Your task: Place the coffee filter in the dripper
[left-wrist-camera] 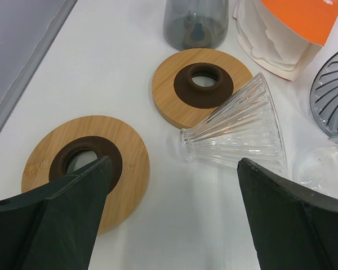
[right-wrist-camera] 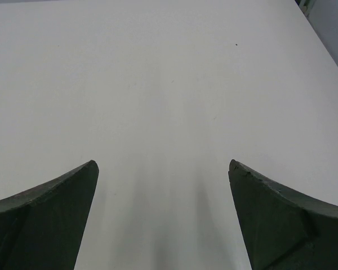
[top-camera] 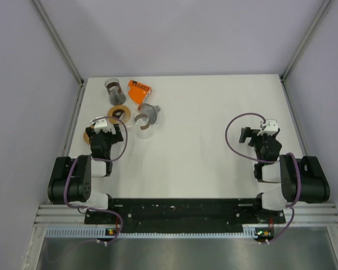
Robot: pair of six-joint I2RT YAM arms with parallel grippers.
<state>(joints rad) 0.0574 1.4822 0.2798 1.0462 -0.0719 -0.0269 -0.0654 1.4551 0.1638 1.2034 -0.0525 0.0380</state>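
The coffee filters (left-wrist-camera: 273, 45) are white papers in an orange pack (top-camera: 139, 90) at the back left. A clear ribbed glass dripper (left-wrist-camera: 236, 132) lies on its side, and a grey ribbed dripper (left-wrist-camera: 333, 90) shows partly at the right edge. In the top view the clear dripper (top-camera: 142, 120) lies to the left of the grey one (top-camera: 151, 109). My left gripper (left-wrist-camera: 173, 163) is open and holds nothing, low over the table just short of the clear dripper. My right gripper (right-wrist-camera: 162, 164) stands open over bare table on the right side (top-camera: 261, 134), far from these things.
Two bamboo rings with brown centres lie near the left gripper, one (left-wrist-camera: 84, 163) partly under its left finger, the other (left-wrist-camera: 201, 87) behind the clear dripper. A dark grey tumbler (left-wrist-camera: 196, 22) stands at the back. The table's left edge (left-wrist-camera: 22, 84) runs close by.
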